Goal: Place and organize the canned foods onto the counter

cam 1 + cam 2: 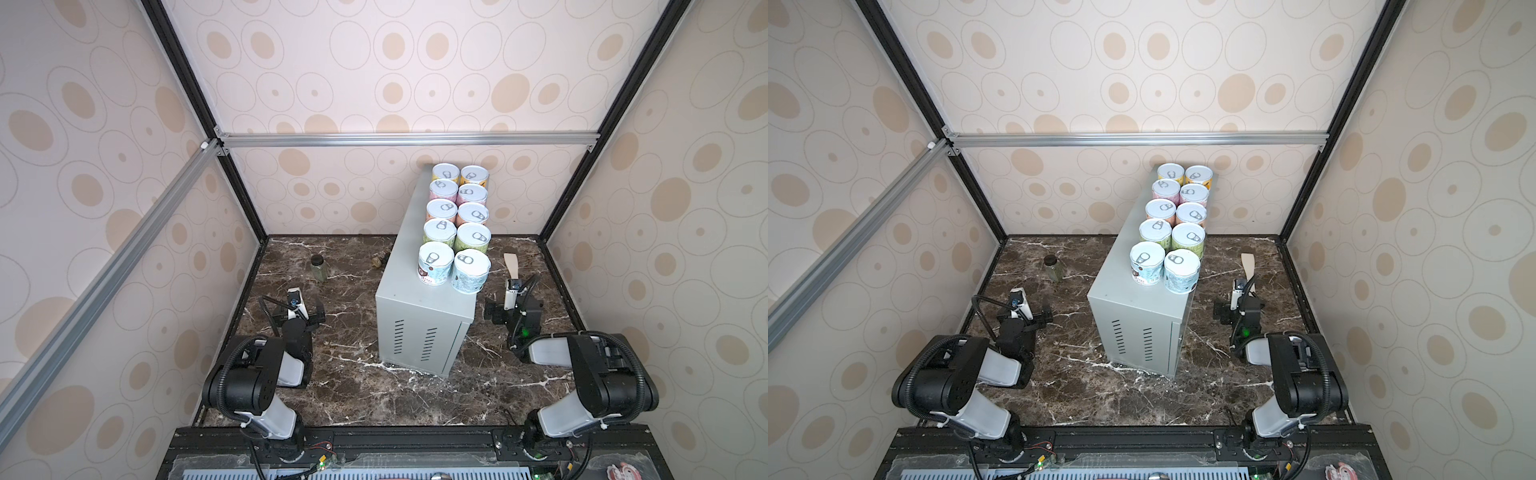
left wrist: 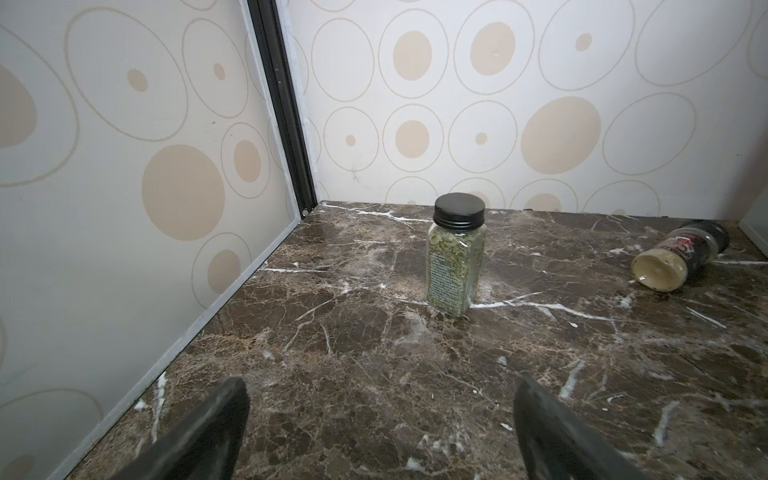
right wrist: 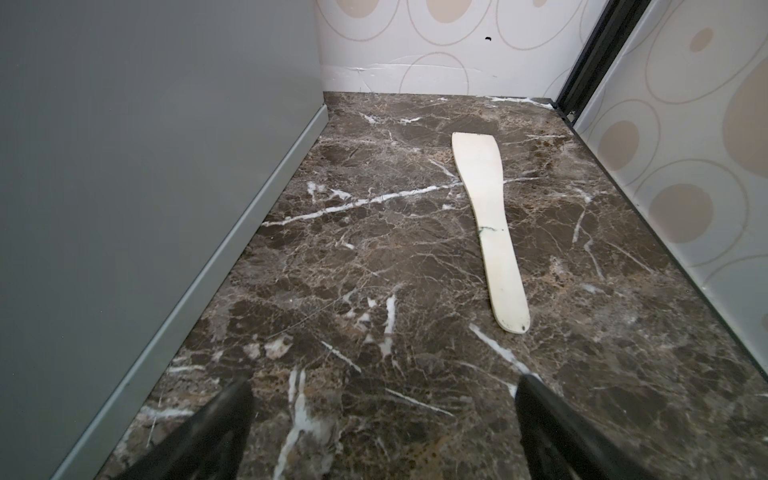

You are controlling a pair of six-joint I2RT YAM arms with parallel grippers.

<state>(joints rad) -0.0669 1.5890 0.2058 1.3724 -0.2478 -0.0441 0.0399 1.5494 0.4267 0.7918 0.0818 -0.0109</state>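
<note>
The left tool (image 2: 380,386) stands with its jaws wide and empty, low over the tabletop (image 2: 374,332), a glossy dark brown marble with white veins. Ahead of it a square glass jar (image 2: 456,253) stands upright, black ribbed lid on top, green flakes inside. Farther off, a second jar (image 2: 677,259) lies on its side with its pale base toward the left wrist camera. The right tool (image 3: 385,384) is likewise wide and empty over the marble. A smooth grey wall runs along one side of it, and a flat, pale spatula (image 3: 490,224) lies ahead with its broad blade toward the back wall. Between the two arms sits the box (image 1: 419,320), a tall light-grey sheet-metal block. Its long axis runs from the robot toward the back wall, leaning slightly right at the far end, and its slotted end faces the robot. On its flat top stand the tins (image 1: 441,230), ten short cylinders, all upright with silver pull-tab lids facing up. They form two touching rows of five along the box's long axis, kept to the right half of the top with a bare strip on the left. The paper labels show yellow at the far end, then pink, green lower down, and white-blue on the nearest pair. The tabs lie at mixed angles.
</note>
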